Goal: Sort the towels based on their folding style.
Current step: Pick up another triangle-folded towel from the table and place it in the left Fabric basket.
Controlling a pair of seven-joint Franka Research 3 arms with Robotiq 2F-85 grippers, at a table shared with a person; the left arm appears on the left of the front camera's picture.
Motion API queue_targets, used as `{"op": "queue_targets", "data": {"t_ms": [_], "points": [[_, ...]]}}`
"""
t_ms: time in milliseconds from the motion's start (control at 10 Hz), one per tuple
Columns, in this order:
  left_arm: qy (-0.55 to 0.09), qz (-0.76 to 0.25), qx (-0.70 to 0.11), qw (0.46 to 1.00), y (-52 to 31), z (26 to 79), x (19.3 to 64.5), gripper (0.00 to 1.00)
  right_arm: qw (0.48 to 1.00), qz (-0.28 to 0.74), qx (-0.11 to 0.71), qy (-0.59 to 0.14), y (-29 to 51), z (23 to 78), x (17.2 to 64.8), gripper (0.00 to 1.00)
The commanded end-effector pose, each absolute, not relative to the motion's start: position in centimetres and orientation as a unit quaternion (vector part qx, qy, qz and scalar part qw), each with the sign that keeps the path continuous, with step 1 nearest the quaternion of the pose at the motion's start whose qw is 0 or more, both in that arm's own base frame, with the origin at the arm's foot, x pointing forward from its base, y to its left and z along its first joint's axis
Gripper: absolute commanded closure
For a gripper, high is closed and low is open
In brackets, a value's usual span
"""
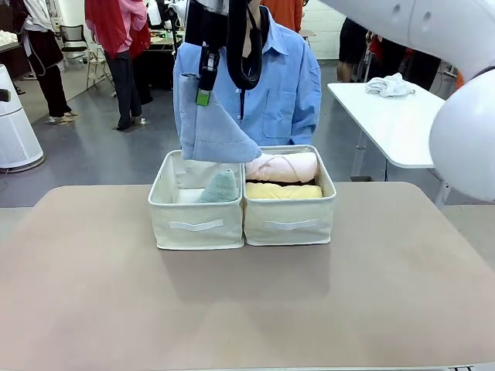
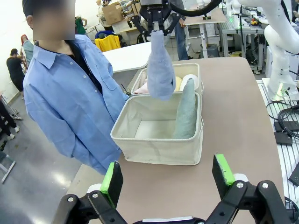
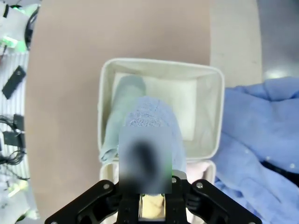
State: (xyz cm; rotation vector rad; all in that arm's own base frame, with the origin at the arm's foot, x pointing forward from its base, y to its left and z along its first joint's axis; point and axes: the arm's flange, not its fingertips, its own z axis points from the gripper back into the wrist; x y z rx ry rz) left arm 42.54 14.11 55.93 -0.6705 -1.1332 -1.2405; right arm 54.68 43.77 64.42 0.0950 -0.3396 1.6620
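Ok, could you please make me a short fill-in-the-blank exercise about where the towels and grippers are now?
1. The right gripper is shut on the ____ towel, which hangs above the boxes.
2. In the front view, the pale green towel leans inside the ____ box.
3. In the other box, the roll nearest the front camera is ____.
4. The jaws of the left gripper stand ____.

Missing words: blue, left, yellow, open.
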Motion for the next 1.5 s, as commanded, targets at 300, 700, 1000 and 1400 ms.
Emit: {"op": "queue_targets", "data": {"t_ms": [300,700,1000,1400], "points": [[-0.501,-0.538,-0.292,0.612,14.2,56.0,42.4,0.00,0.633,0.748,0.072,-0.188,48.1,64.2,58.6,0.83],[-0.501,-0.538,-0.292,0.612,14.2,56.0,42.4,0.00,0.641,0.746,0.099,-0.153,48.9,61.5,59.8,0.83],[-0.501,-0.538,-0.292,0.612,14.2,56.0,42.4,0.00,0.650,0.743,0.107,-0.123,49.0,59.7,60.5,0.83],[-0.501,-0.538,-0.292,0.612,14.2,56.0,42.4,0.00,0.650,0.745,0.131,-0.077,49.4,56.3,61.9,0.83]]}}
